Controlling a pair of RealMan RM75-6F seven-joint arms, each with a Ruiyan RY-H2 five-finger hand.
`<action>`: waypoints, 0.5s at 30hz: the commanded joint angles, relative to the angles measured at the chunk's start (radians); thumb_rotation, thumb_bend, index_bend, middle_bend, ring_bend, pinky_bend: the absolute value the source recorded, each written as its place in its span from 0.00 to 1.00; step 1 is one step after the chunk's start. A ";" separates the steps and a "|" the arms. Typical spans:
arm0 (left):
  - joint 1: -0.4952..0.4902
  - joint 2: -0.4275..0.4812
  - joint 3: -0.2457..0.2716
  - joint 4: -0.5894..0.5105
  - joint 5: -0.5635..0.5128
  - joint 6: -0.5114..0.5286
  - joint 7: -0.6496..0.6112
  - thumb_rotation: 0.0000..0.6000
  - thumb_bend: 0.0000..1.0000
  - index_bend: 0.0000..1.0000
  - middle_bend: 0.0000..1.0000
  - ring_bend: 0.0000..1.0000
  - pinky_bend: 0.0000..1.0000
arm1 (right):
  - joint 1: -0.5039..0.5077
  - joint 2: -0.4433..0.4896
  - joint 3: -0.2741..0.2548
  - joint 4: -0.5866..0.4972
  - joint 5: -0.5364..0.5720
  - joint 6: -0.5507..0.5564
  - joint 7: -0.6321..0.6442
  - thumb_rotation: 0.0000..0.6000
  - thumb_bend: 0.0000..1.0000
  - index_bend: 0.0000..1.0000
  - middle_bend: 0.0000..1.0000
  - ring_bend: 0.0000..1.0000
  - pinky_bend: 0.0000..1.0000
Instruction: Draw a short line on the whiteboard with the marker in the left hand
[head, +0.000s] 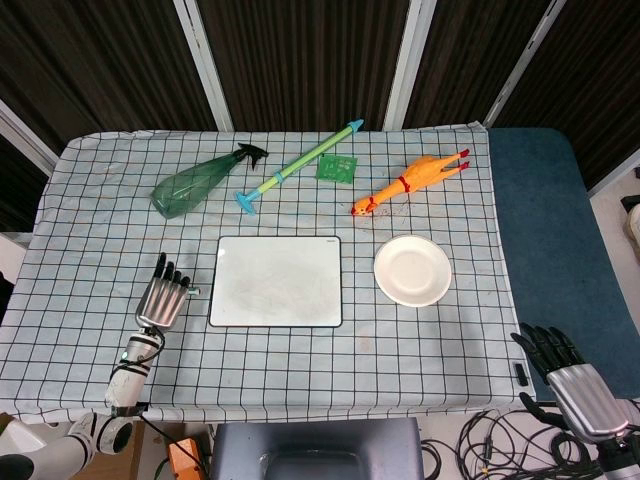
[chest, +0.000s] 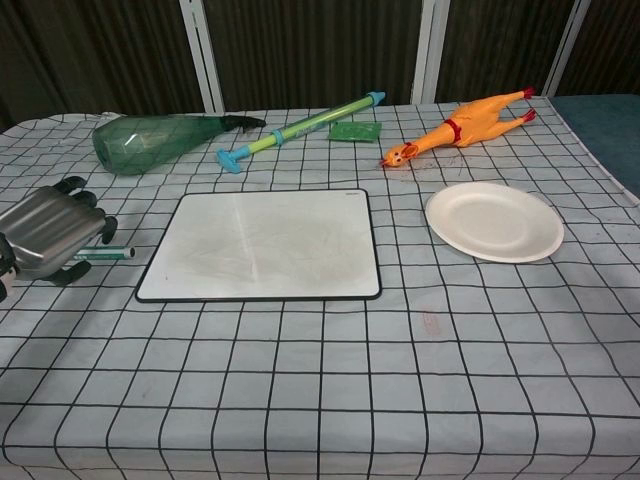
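Dark slatted panels stood behind a table (head: 470, 400) covered in a white cloth ruled with black squares, and the things on it were spread well apart, seemingly so that each could be reached without knocking another. Near the middle lay the whiteboard (head: 277, 281), flat, its surface bare of any clear stroke, so the line looked not yet drawn. Just beside its left edge was the left hand (head: 163, 296), palm down with the fingers pointing toward the far edge of the table. The chest view showed what the head view barely did: the marker (chest: 103, 254), white with a green end, lay on the cloth and stuck out from under that hand toward the board, its tip near the board's edge but apart from it. The fingers curled down over it, though neither view showed whether they truly clasped it or only rested on top; I judged the hand sat there because grasping the marker was the step in hand. The right hand (head: 570, 380) appeared only in the head view, off the table's near right corner, fingers spread and holding nothing, apparently parked out of the way. Along the far side lay a green spray bottle (head: 196, 180) on its side, a long green and blue water squirter (head: 298, 166), a small green packet (head: 337, 168) and a rubber chicken (head: 410, 182). A white plate (head: 412, 270) sat to the right of the board, clear of it.
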 joint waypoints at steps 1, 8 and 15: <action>0.000 0.000 0.001 0.000 0.000 0.001 -0.001 1.00 0.37 0.43 0.41 0.22 0.11 | 0.001 0.000 0.000 -0.001 0.000 -0.001 -0.002 1.00 0.27 0.00 0.00 0.00 0.04; -0.006 -0.009 0.005 0.020 0.002 -0.005 -0.006 1.00 0.37 0.44 0.42 0.23 0.11 | 0.002 -0.001 0.000 -0.002 -0.001 -0.003 -0.004 1.00 0.27 0.00 0.00 0.00 0.04; -0.010 -0.021 0.011 0.049 0.009 -0.005 -0.013 1.00 0.37 0.48 0.44 0.24 0.11 | 0.003 0.001 0.001 -0.001 0.002 -0.004 0.000 1.00 0.27 0.00 0.00 0.00 0.04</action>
